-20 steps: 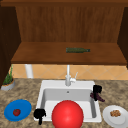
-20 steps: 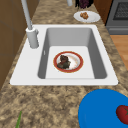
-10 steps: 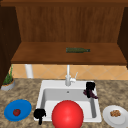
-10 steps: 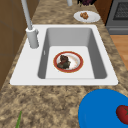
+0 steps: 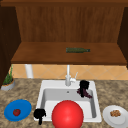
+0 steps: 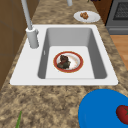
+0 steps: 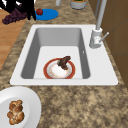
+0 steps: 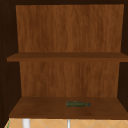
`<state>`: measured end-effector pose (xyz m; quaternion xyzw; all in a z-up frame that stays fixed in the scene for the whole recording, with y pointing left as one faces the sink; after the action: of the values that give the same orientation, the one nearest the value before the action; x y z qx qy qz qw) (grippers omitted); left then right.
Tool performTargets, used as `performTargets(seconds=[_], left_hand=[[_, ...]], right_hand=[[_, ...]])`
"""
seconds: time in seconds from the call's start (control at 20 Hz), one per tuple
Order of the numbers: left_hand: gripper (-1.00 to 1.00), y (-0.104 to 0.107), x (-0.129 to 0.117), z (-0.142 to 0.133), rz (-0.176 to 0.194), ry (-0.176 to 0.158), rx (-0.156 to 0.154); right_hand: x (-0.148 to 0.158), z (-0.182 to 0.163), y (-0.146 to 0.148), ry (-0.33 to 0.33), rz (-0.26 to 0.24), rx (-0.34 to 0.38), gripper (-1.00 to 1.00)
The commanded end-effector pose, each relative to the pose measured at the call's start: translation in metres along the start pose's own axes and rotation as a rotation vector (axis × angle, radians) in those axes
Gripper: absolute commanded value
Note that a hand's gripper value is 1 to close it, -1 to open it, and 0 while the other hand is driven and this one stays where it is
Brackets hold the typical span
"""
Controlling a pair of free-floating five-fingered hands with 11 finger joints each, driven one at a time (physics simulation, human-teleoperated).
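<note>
Granite counter around white sink. Right hand above sink's right rear, fingers curled on grape bunch. Left hand at front-left rim, fingers drooping. Three plates, one bottle.

You can't read the dark lump on the red-rimmed plate in the sink; too blurry to name. In the front view the red ball covers that plate and runs off the bottom edge. Right hand sits over a purple bunch, grip unclear; in the right side view the hand is cut by the top-left corner. Blue plate and tomato are clipped in the left side view. White plate is clipped in the right side view.
</note>
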<state>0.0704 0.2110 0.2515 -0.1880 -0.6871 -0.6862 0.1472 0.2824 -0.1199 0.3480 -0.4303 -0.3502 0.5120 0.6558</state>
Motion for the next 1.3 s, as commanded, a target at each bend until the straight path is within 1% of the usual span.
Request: performTargets(seconds=[0.0, 0.25, 0.55, 0.65, 0.75, 0.85, 0.9, 0.95, 1.1, 1.25], left_hand=[[0.00, 0.000, 0.000, 0.000, 0.000, 0.000, 0.000], [0.00, 0.000, 0.000, 0.000, 0.000, 0.000, 0.000], [0.00, 0.000, 0.000, 0.000, 0.000, 0.000, 0.000], [0.00, 0.000, 0.000, 0.000, 0.000, 0.000, 0.000], [0.00, 0.000, 0.000, 0.000, 0.000, 0.000, 0.000], [0.00, 0.000, 0.000, 0.000, 0.000, 0.000, 0.000], [0.00, 0.000, 0.000, 0.000, 0.000, 0.000, 0.000], [0.00, 0.000, 0.000, 0.000, 0.000, 0.000, 0.000], [0.00, 0.000, 0.000, 0.000, 0.000, 0.000, 0.000], [0.00, 0.000, 0.000, 0.000, 0.000, 0.000, 0.000]], right_hand=[[0.016, 0.023, -0.006, -0.008, -0.003, -0.026, 1.00], [0.039, 0.051, -0.014, -0.004, -0.003, -0.022, 1.00], [0.060, 0.083, -0.025, -0.019, -0.009, -0.004, 1.00], [0.059, 0.100, -0.026, -0.030, -0.020, 0.002, 1.00], [0.064, 0.113, -0.029, -0.032, -0.029, -0.021, 1.00], [0.066, 0.120, -0.035, -0.047, -0.055, -0.009, 1.00], [0.065, 0.127, -0.040, -0.052, -0.061, -0.009, 1.00], [0.069, 0.126, -0.048, -0.051, -0.062, -0.002, 1.00], [0.069, 0.138, -0.070, -0.043, -0.049, 0.015, 1.00], [0.066, 0.158, -0.085, -0.041, -0.043, 0.005, 1.00]])
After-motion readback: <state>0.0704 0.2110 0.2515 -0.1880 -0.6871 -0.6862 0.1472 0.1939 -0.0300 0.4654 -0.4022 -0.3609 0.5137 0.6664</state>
